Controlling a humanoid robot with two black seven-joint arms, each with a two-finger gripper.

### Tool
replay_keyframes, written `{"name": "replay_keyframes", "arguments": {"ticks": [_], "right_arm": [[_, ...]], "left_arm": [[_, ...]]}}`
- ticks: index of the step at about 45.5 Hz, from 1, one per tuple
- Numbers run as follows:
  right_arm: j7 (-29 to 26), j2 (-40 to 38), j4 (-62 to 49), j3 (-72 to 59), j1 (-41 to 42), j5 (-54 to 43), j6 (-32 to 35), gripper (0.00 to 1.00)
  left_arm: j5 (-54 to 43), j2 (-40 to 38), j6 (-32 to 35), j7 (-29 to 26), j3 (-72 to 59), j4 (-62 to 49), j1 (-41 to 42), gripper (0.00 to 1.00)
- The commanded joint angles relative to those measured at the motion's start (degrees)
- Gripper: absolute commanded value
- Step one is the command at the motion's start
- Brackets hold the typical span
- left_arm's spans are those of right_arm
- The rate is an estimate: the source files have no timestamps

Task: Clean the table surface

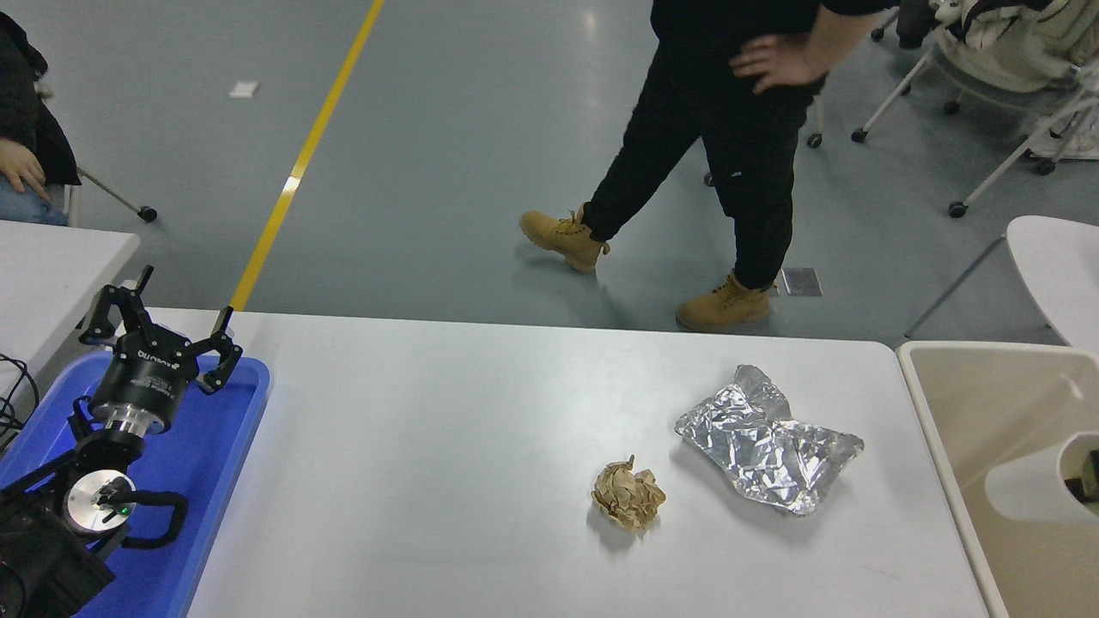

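Filling the frame's lower half, the glossy worktop looks rigid and slick, so the light paper wad and foil should pinch off easily; left claw spread over the tray, right claw holding the white cup at the right edge.
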Motion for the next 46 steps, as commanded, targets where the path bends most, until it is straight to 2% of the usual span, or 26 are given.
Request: {"name": "replay_keyframes", "arguments": {"ticks": [1, 12, 26, 33, 46], "right_arm": [[-0.1, -2.8, -0.4, 1.7, 5.8, -0.6, 4.0, 0.00], [-0.5, -2.1, -1.6, 1.8, 5.7, -0.7, 4.0, 0.00], [-0.7, 4.1, -11.9, 0.7, 5.3, 0.0, 3.8, 0.00], [-0.7, 7.3, -17.5, 0.5, 4.3, 0.4, 0.5, 0.00], [-0.7, 14.0, -27.8, 0.5, -3.2, 7.0, -11.1, 0.00]], "left_arm": [[0.0, 0.0, 0.0, 0.0, 0.0, 0.0, 0.0, 1.00], [0.0, 0.0, 0.0, 0.0, 0.0, 0.0, 0.0, 1.00], [0.0, 0.0, 0.0, 0.0, -0.1, 0.0, 0.0, 1.00], [0.0, 0.0, 0.0, 0.0, -0.1, 0.0, 0.0, 1.00], [0.0, 0.0, 0.0, 0.0, -0.1, 0.0, 0.0, 1.00]]}}
